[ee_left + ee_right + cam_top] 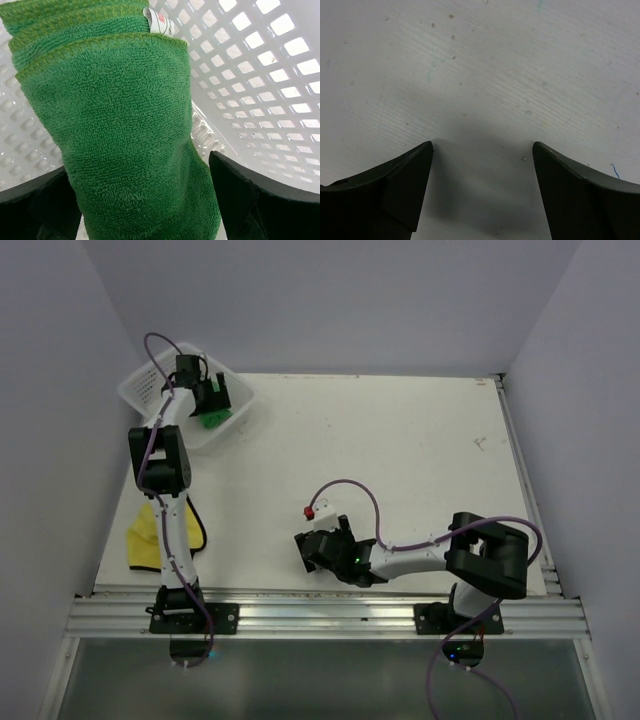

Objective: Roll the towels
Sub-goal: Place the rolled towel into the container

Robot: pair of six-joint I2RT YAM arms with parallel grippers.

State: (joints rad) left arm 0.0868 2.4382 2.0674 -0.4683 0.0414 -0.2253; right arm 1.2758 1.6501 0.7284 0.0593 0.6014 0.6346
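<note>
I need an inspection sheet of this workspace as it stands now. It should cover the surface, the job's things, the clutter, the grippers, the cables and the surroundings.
Surface: white table top, bare, with faint specks and scratches.
Job's things: bright green terry towel, in folded layers, lies inside the white plastic mesh basket at the far left corner. The yellow cloth lies not rolled at the near left edge, beside the left arm.
Clutter: nothing seen.
Grippers: left gripper open, with its fingers on either side of that towel. Right gripper open and empty above bare table.
Cables: purple cables loop along both arms.
Surroundings: plain pale walls on three sides; metal rail at the near edge.
</note>
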